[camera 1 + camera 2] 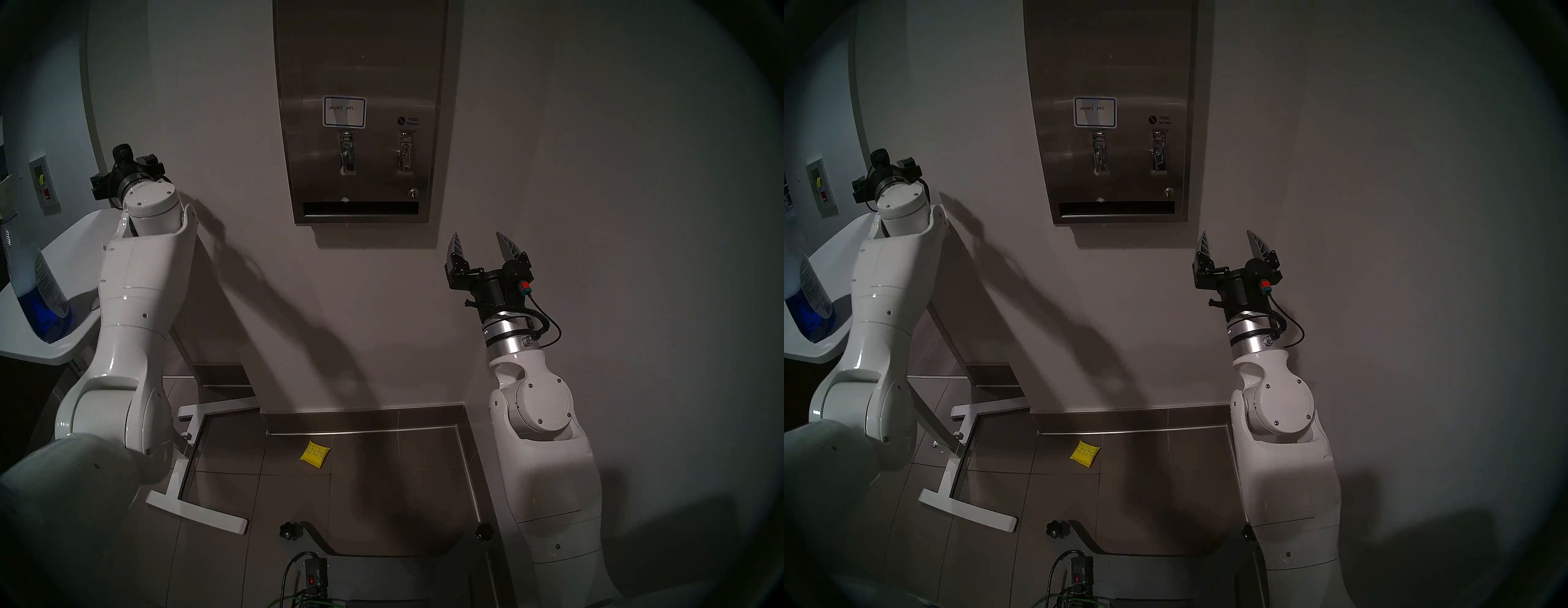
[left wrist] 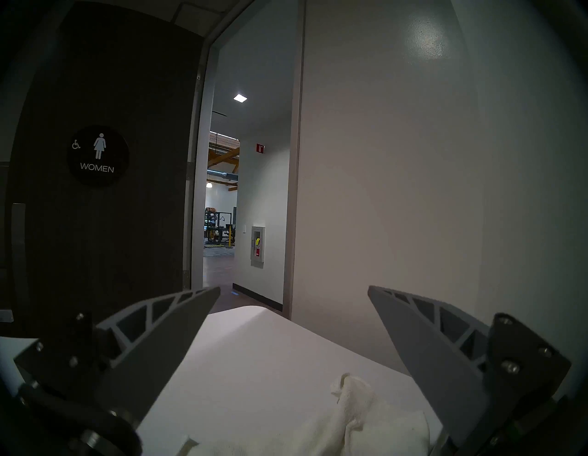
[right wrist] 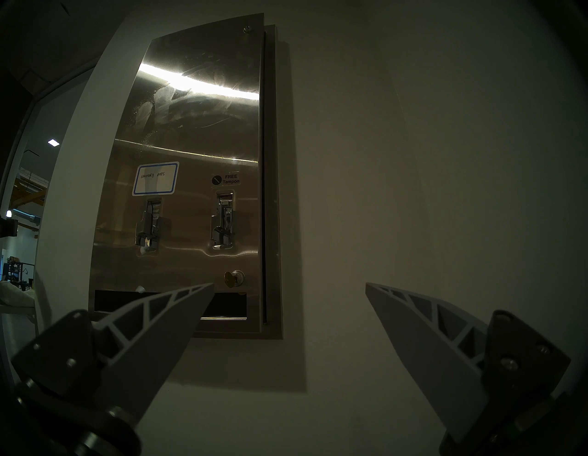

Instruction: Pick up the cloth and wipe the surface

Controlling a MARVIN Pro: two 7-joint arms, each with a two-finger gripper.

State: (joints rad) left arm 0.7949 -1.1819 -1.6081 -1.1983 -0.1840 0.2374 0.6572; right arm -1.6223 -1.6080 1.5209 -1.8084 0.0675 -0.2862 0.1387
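Note:
The off-white terry cloth [image 2: 359, 420] lies crumpled on the white tabletop [image 2: 254, 350], low in the left wrist view. My left gripper [image 2: 294, 288] is open and empty, just above the table, its fingers spread to either side of the cloth. In the head views the left arm hides both the cloth and the left fingers. The stainless-steel dispenser front [image 1: 360, 63] hangs on the wall, with a blue-bordered label [image 1: 344, 112], two chrome levers and a dark slot. My right gripper [image 1: 481, 246] is open and empty, pointing up below the dispenser's right corner. The right wrist view shows smears on the upper panel [image 3: 197, 127].
A spray bottle of blue liquid [image 1: 34, 288] stands on the white table [image 1: 76, 237] at the left. A small yellow quilted pad [image 1: 315, 454] lies on the tiled floor. The table's white legs [image 1: 199, 501] stand near my base. A dark door [image 2: 98, 156] is open beyond the table.

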